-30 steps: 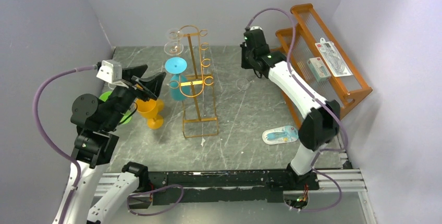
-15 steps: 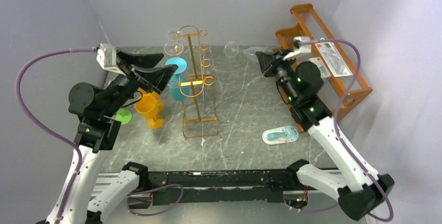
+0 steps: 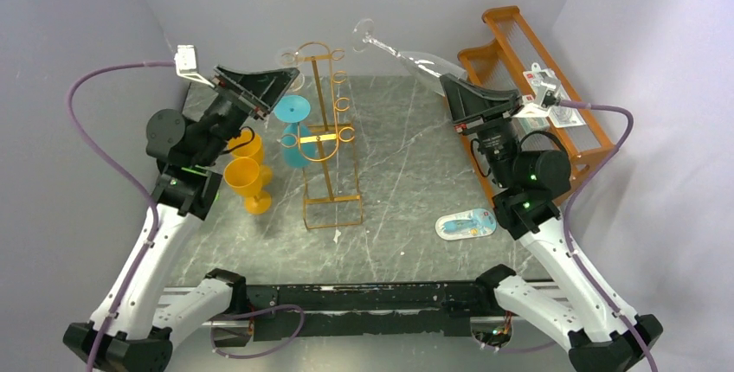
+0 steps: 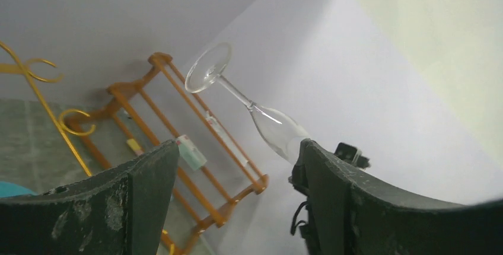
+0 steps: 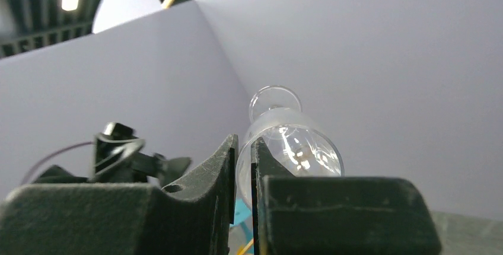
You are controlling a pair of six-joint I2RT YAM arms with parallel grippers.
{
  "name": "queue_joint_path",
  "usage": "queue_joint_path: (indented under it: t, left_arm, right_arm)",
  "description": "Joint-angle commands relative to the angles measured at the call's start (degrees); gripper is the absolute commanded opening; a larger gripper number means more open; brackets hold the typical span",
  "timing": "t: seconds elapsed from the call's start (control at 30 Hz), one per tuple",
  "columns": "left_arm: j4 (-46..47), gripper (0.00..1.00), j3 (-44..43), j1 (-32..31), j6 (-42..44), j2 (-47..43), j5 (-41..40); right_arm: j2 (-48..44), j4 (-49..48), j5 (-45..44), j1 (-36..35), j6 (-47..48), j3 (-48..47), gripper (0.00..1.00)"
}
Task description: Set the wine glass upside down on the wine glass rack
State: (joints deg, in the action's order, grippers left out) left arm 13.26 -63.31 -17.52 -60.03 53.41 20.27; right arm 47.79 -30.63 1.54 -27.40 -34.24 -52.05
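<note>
My right fingers (image 3: 474, 95) pinch the wine glass (image 3: 408, 57) aloft, at two o'clock of the rack (image 3: 325, 134); left fingers (image 3: 253, 86) spread, empty.

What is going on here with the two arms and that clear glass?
The right gripper is shut on the bowl end of a clear wine glass, holding it tilted in the air with its foot pointing toward the wine glass rack. The left gripper, open and empty, is raised on the rack's other side, facing the glass. The glass is not yet on the rack. A blue glass is already at the rack, foot up, and a yellow glass stands on the table nearby.
</note>
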Motion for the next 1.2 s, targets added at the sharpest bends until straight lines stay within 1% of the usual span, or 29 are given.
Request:
queue_joint_path:
  t: [0.0, 0.1, 0.17, 0.37, 0.43, 0.57, 0.63, 0.77, 0.9, 1.03, 1.17]
  left_arm:
    - [6.91, 0.82, 1.09, -5.28, -10.07, 2.15, -7.76]
    - [8.16, 0.83, 0.91, -12.13, -8.60, 4.14, -14.57]
    - [10.81, 0.85, 0.41, -15.16, -7.76, 6.08, -16.78]
    - [18.79, 0.91, -1.14, -19.46, -7.28, 11.01, -19.63]
    - [20.39, 0.90, -1.69, -19.69, -7.24, 11.93, -20.04]
    - [19.22, 0.78, -4.05, -19.67, -6.12, 13.01, -20.18]
    - [20.50, 0.70, -3.83, -19.75, -5.92, 12.88, -22.33]
    - [22.74, 0.58, -3.08, -19.75, -6.06, 12.23, -24.62]
    - [24.92, 0.45, -3.01, -19.73, -6.63, 12.60, -24.50]
    - [25.35, 0.35, -3.27, -19.83, -7.24, 13.17, -22.51]
    - [27.14, 0.32, -2.88, -19.78, -9.00, 13.97, -21.18]
  right_arm:
    - [1.28, -11.41, 2.73, -0.20, -6.42, 0.65, 0.00]
    - [3.68, -13.80, 3.20, -0.60, -6.69, -0.63, 0.00]
    - [5.42, -14.17, 3.56, -1.09, -6.26, -2.34, 0.00]
    - [9.06, -16.79, 5.45, -5.24, -5.58, -4.67, 0.00]
    - [9.33, -17.11, 5.91, -7.15, -4.50, -4.81, 0.00]
    - [9.16, -18.48, 6.28, -10.17, -3.54, -4.20, 0.00]
    - [9.16, -18.93, 6.89, -11.15, -3.51, -4.20, 0.00]
    - [9.25, -19.79, 7.87, -11.82, -4.39, -3.96, 0.00]
    - [9.42, -20.41, 8.41, -12.06, -4.83, -3.47, 0.00]
    - [10.14, -21.00, 8.71, -12.17, -4.87, -3.32, 0.00]
    - [10.93, -21.72, 9.36, -12.28, -5.24, -3.41, 0.00]
